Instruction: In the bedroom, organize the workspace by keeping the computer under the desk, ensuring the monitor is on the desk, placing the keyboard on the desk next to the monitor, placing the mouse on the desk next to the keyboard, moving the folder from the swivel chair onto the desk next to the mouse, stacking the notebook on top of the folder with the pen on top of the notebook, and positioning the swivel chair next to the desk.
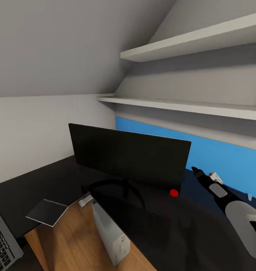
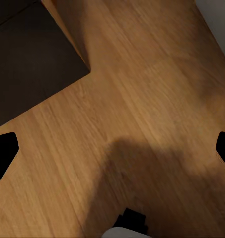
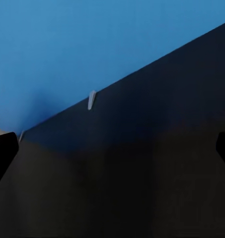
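Note:
The wide black monitor (image 1: 128, 154) stands on the glossy black desk (image 1: 188, 233) on its curved stand. The keyboard (image 1: 2, 241) lies at the desk's near left edge, and the dark notebook (image 1: 47, 212) lies close to it at the desk's edge. The grey-white computer (image 1: 109, 234) stands on the wooden floor under the desk. A thin pale pen (image 3: 91, 100) rests on the desk by the blue back panel (image 1: 218, 158). My right gripper (image 1: 197, 173) (image 3: 112, 153) hovers open over the desk, right of the monitor. My left gripper (image 2: 112, 148) is open above the floor.
Two white wall shelves (image 1: 188, 105) hang above the desk under a sloping ceiling. A small red dot (image 1: 173, 192) shows on the desk below the monitor's right corner. A dark desk corner (image 2: 33, 64) borders the wooden floor (image 2: 142, 99).

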Controlling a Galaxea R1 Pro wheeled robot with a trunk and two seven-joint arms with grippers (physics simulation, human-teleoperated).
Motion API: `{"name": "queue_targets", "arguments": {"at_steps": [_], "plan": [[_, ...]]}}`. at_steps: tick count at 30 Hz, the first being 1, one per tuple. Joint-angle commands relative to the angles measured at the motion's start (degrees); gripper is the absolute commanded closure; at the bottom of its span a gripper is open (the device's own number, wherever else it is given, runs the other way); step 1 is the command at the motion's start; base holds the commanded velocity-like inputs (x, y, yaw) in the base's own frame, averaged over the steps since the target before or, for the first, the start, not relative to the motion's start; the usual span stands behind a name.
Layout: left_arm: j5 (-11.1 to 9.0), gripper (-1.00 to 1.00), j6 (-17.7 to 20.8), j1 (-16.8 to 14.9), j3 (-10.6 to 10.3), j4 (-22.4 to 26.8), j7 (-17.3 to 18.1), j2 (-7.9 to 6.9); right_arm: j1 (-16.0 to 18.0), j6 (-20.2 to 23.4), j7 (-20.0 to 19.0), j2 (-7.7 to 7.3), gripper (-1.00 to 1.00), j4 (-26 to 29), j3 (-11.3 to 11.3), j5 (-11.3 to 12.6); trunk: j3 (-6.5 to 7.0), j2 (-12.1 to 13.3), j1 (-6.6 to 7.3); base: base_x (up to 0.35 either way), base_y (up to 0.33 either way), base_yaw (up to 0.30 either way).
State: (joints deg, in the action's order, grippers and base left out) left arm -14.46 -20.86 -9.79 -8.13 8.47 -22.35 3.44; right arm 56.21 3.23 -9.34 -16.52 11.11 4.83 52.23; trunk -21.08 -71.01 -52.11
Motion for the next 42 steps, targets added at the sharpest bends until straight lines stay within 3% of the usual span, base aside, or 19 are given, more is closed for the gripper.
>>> {"name": "queue_targets", "arguments": {"at_steps": [1, 20, 29, 42], "plan": [[-0.48, -1.0, -0.18, -0.05, -0.5, -0.03, -0.27, -0.01, 0.04, 0.34, -0.25, 0.01, -1.0, 0.0, 0.48, 0.1, -0.07, -0.03, -0.02, 0.205, 0.0, 0.0], [-0.53, -1.0, -0.14, -0.06, -0.48, -0.03, -0.33, -0.01, 0.02, 0.24, -0.35, 0.36, -1.0, 0.19, -0.05, -0.49, -0.07, -0.03, -0.02, 0.055, 0.0, 0.0], [-0.57, -1.0, -0.11, -0.06, -0.48, -0.03, -0.32, -0.01, 0.01, 0.1, -0.18, 1.31, -1.0, 0.53, -4.73, -3.39, -0.07, -0.03, -0.02, 0.0, 0.0, 0.0], [-0.57, -1.0, -0.1, -0.06, -0.48, -0.03, -0.32, -0.01, 0.04, 0.02, -0.07, 1.84, -1.0, 0.58, -6.4, -5.66, -0.07, -0.03, -0.02, 0.0, 0.0, 0.0]]}}
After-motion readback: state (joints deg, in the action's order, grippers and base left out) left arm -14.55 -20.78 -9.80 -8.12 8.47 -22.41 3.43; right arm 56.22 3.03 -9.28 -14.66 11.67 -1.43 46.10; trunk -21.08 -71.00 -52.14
